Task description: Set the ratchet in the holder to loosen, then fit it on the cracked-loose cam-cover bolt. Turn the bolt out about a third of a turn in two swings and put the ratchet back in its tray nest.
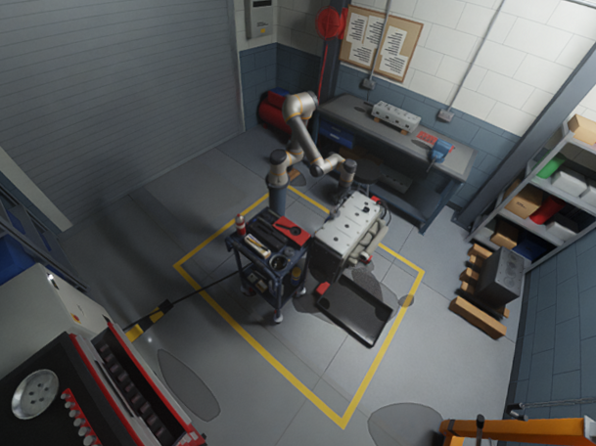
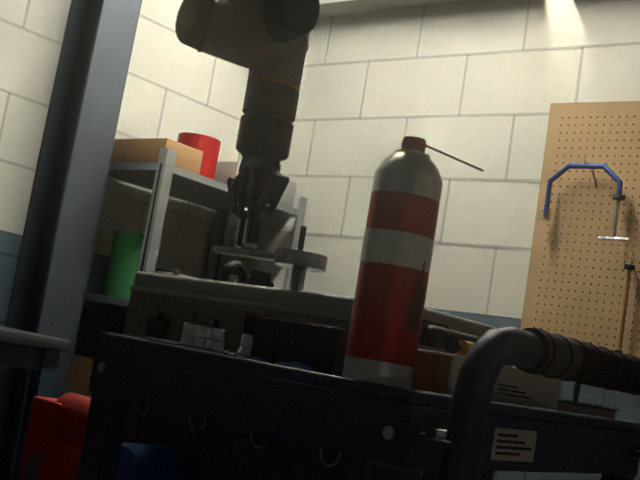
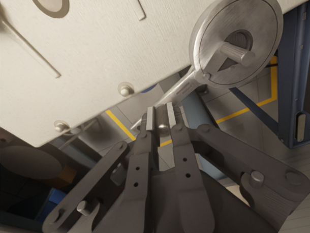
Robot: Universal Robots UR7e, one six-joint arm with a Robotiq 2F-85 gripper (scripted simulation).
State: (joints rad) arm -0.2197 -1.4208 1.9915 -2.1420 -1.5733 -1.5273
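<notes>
The ratchet's round head (image 3: pixel 235 43) sits over the far corner of the pale cam cover (image 3: pixel 96 51), its handle reaching back off the cover's edge toward my gripper. My gripper (image 3: pixel 160 117) has its two finger pads clamped on the knurled end of the ratchet handle (image 3: pixel 161 119). A short knurled stub stands up from the centre of the head. Two small cover bolts (image 3: pixel 125 90) show along the cover's near edge. From the side, the gripper (image 2: pixel 253 214) hangs straight down over the engine top, with the ratchet head (image 2: pixel 300 260) level beside it.
The engine (image 1: pixel 351 225) stands inside the yellow floor square with the blue tool cart (image 1: pixel 270 245) close on its left, carrying the red tray and a red-and-grey spray can (image 2: pixel 395 263). A workbench (image 1: pixel 393 133) runs behind the arm, and a black drip pan (image 1: pixel 354 306) lies on the floor.
</notes>
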